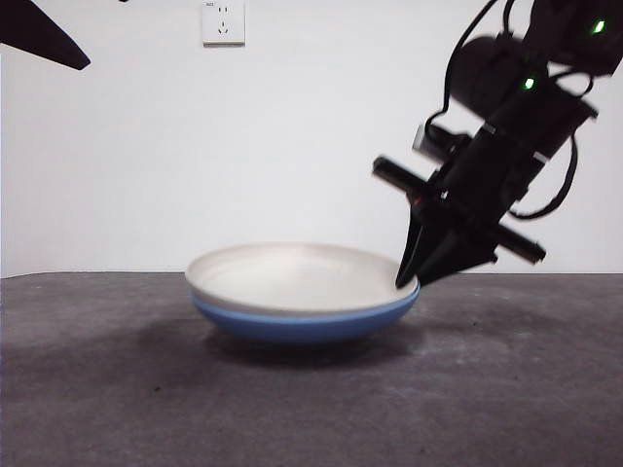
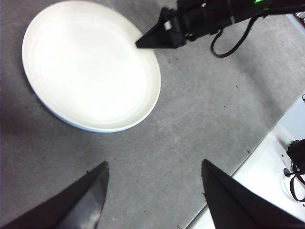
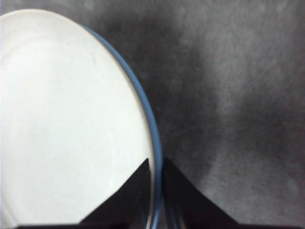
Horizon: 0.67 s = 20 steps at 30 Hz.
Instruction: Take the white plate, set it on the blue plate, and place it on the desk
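The white plate [image 1: 292, 277] [image 2: 90, 67] [image 3: 62, 119] lies nested in the blue plate [image 1: 302, 326] [image 3: 147, 109], and both are held just above the dark grey desk [image 1: 506, 389] [image 2: 200, 109]. From the upper right my right gripper [image 1: 404, 280] [image 2: 138, 45] [image 3: 155, 164] slants down to the stack's right rim. Its jaws are pinched on the white plate's edge, one over the white inside and one outside, with the blue rim showing in the slit between them. High above the desk, my left gripper [image 2: 153, 164] is open and holds nothing; it shows as a black tip [image 1: 39, 34] at the top left.
A white wall with a socket [image 1: 223, 21] stands behind the desk. In the left wrist view the desk's edge runs along a pale surface [image 2: 281, 157] carrying black cables. Bare desk surrounds the stack on all sides.
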### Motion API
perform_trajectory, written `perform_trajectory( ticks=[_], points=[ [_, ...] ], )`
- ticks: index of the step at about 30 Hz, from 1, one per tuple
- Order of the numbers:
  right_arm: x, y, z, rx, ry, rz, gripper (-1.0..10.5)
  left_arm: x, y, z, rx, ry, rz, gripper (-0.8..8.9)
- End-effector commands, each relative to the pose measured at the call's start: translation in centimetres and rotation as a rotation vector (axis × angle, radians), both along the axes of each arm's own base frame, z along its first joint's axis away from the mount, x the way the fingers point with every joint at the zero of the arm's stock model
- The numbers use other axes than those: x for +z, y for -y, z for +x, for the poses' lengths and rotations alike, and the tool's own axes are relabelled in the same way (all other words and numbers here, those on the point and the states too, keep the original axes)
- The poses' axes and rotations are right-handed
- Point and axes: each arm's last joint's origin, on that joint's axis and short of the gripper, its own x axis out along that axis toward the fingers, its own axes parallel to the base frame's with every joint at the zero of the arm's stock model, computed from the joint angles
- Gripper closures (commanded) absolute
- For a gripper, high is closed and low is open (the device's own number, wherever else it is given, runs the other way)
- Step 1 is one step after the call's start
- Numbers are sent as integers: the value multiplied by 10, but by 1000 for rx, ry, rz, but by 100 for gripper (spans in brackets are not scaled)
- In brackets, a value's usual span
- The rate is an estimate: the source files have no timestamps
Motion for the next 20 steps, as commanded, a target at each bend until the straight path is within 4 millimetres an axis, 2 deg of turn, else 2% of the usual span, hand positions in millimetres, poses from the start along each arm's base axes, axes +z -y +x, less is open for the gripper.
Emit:
perform_trajectory(
  ticks=[1, 5, 11, 12, 17, 20],
  points=[
    [-5, -9, 8, -12, -1, 27, 937, 3, 1, 1, -18, 20, 0, 502],
    [-14, -13, 11, -21, -20, 33, 937, 2, 1, 1, -18, 15, 2, 502],
    [-16, -14, 11, -33, -16, 15, 934, 1, 1, 0, -22, 4, 13, 502],
    [-16, -14, 11, -33, -18, 15, 921, 1, 1, 0, -22, 2, 14, 502],
    [-16, -15, 10, -31, -22, 14, 718, 1, 1, -1, -22, 0, 15, 502],
    [-15, -16, 9, -28, -20, 15, 713, 1, 1, -1, -22, 0, 15, 502]
  ],
)
